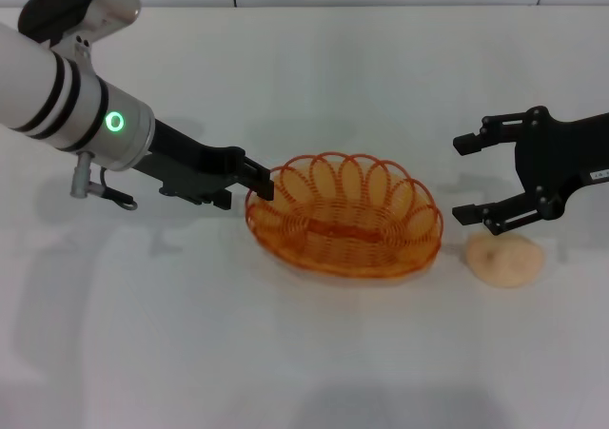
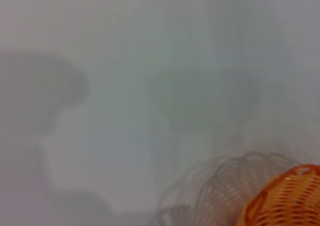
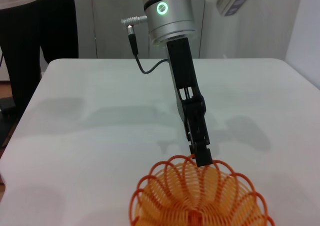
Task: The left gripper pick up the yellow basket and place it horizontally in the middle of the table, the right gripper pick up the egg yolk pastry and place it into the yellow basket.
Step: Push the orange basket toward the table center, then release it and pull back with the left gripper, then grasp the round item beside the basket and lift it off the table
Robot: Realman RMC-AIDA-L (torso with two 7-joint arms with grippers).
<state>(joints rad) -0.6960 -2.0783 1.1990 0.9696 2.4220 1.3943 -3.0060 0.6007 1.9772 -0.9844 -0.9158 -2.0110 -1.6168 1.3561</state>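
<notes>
The egg yolk pastry [image 1: 504,260] lies nearest the robot, at about four o'clock from the middle of the table [image 1: 314,87]. It is a small, pale peach-beige dome with a smooth matt skin and a shallow dimple on its top, sitting flat and just beside the basket's right end without touching it.

The yellow basket [image 1: 343,215] sits upright near the table's middle. It is an oval of orange-yellow wire, its long axis running from nine o'clock to three o'clock across the head view. The rim is a ring of tall scalloped loops, and the base is a close weave of thinner wire. Its open mouth faces up and it holds nothing.

The right gripper [image 1: 473,180] hovers just above and beyond the pastry, at about three o'clock from the basket, apart from both. Its two black fingers are spread wide, pointing towards nine o'clock.

The left gripper [image 1: 265,183] reaches in from ten o'clock. Its fingers are partly open beside the looped rim at the basket's left end; the right wrist view shows the same gripper [image 3: 202,156] next to the rim's wire loops [image 3: 200,172]. In the left wrist view only a corner of the basket [image 2: 285,198] shows above the white table.
</notes>
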